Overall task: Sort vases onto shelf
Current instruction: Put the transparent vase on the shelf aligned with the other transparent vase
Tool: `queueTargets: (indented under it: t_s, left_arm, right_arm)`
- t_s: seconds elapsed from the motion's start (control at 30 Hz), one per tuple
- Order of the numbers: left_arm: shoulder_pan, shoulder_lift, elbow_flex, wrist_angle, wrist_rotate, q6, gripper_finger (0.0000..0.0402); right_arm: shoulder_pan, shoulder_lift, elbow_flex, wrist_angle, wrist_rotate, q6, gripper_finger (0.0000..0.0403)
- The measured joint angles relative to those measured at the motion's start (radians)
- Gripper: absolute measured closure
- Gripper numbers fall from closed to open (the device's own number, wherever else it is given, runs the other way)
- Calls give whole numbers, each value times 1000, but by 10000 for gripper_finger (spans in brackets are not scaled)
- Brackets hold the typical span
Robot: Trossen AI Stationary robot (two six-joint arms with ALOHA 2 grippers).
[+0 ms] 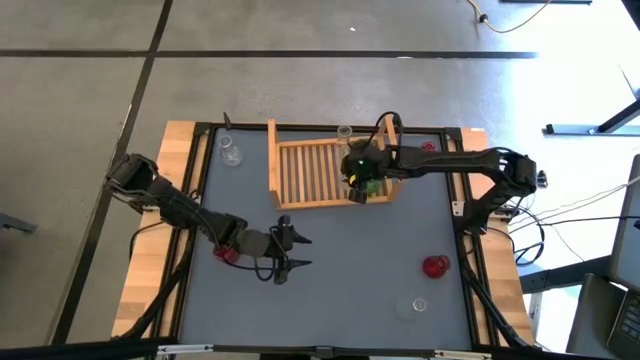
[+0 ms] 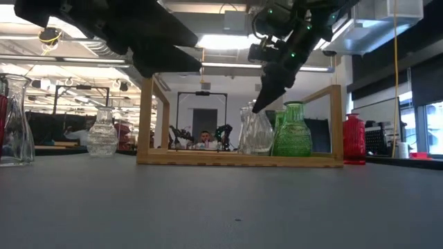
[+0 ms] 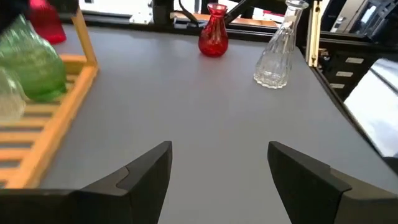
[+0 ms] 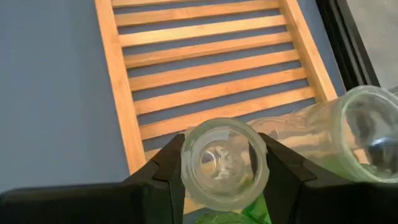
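Note:
The wooden shelf [image 1: 310, 172] lies flat at the table's far middle. My right gripper [image 4: 224, 165] reaches down over the shelf's near right corner, shut on a clear vase [image 2: 255, 131]. A green vase [image 2: 292, 131] and a second clear vase [image 4: 354, 127] stand right beside it on the slats. My left gripper [image 3: 217, 177] hovers open over bare table near the left middle [image 1: 290, 250], touching nothing. A red vase [image 1: 225, 255] stands by the left arm. Another red vase [image 3: 213, 31] and a clear vase [image 3: 277, 53] stand on the table at the near right. My right gripper pinches the clear vase's neck just below the rim [image 4: 186, 163] between its two fingers, one on each side. The fingers slant down from above. The vase is upright, its base level with the shelf's slats; whether it rests on them I cannot tell.
A clear vase [image 1: 230, 153] stands at the far left of the table and a red vase [image 1: 428, 147] at the far right. The shelf's raised side board [image 1: 272, 160] stands along its left side. Open grey table lies in the near middle.

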State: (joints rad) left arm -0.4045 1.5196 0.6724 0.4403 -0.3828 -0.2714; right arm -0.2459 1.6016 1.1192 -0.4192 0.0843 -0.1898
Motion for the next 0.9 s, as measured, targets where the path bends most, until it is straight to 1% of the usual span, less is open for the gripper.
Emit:
queueTargets:
  t_s: [0.13, 0.23, 0.43, 0.67, 0.9]
  left_arm:
    - [0, 0, 0, 25, 0, 70, 143]
    - [-4, 0, 0, 24, 0, 74, 143]
    - [-3, 0, 0, 25, -1, 74, 143]
    - [-4, 0, 0, 26, -1, 74, 143]
    - [-4, 0, 0, 26, -1, 70, 143]
  right_arm:
    - [-4, 4, -41, 65, -28, -3, 263]
    - [-4, 8, -65, 62, -27, -8, 263]
    - [-4, 8, -68, 77, -26, -9, 260]
    - [-4, 8, -68, 79, -25, -14, 234]
    - [-4, 7, -68, 87, -25, -15, 200]
